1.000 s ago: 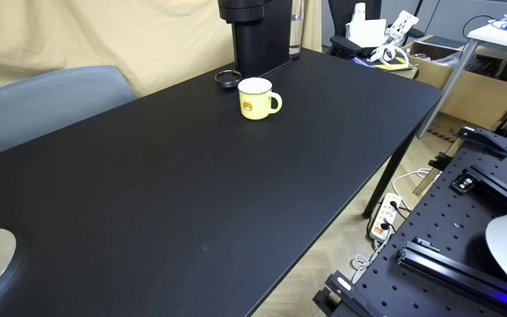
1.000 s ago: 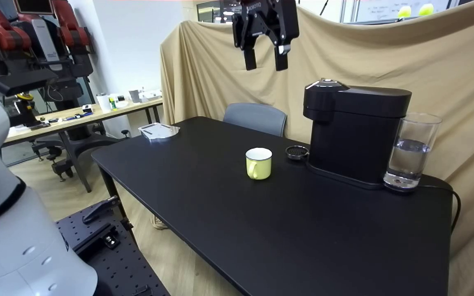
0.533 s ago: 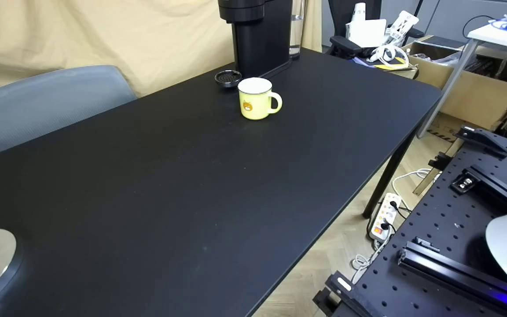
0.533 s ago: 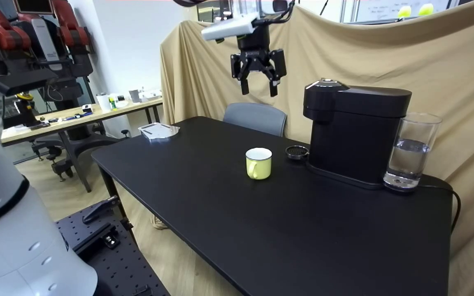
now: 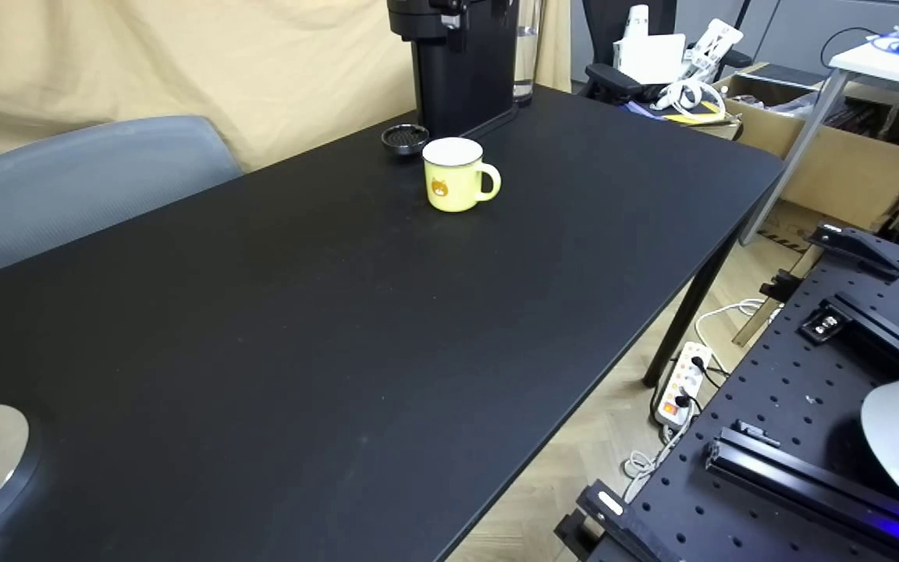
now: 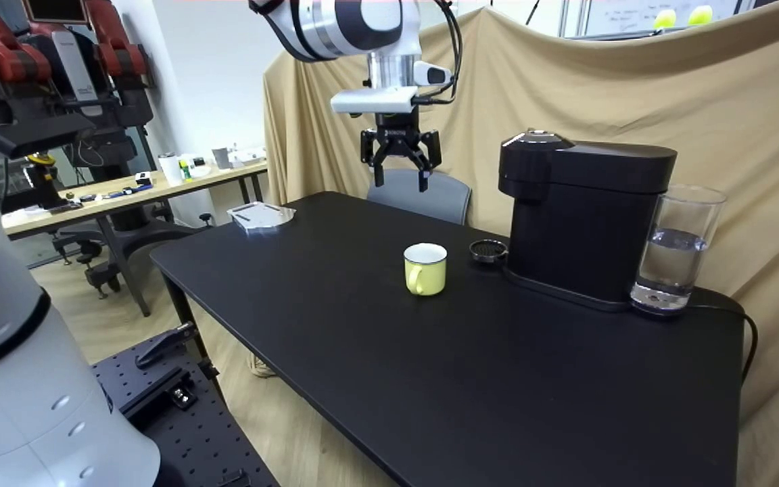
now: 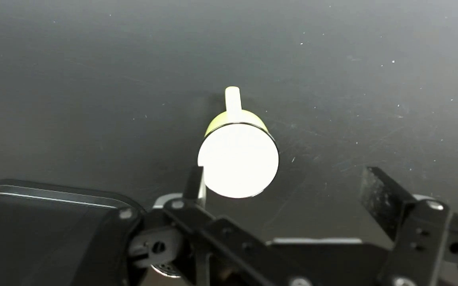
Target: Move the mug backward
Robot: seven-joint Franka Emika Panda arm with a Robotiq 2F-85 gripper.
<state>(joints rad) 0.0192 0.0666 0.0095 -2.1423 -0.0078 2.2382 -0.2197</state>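
Observation:
The pale yellow mug [image 5: 449, 183] with a white inside stands upright on the black table, and it also shows in an exterior view [image 6: 425, 276]. In the wrist view the mug [image 7: 238, 159] has its handle pointing up the picture, away from my gripper [image 7: 286, 176]. My gripper [image 6: 401, 180] is open and empty, well above the table and the mug. In the wrist view the left finger overlaps the mug's left rim, and the right finger is well to the right of it. A fingertip of my gripper shows at the top of an exterior view [image 5: 453, 19].
A black coffee machine [image 6: 585, 223] with a glass water tank [image 6: 677, 253] stands close to the mug. A small dark round drip tray [image 6: 488, 251] sits beside the machine. A chair [image 6: 419, 196] stands behind the table [image 6: 498, 379]. A clear plate [image 6: 261, 216] lies at the table's far corner.
My gripper has come down from high up and shifted slightly left in an exterior view, with more of the arm now showing. It stays open. The mug has not moved.

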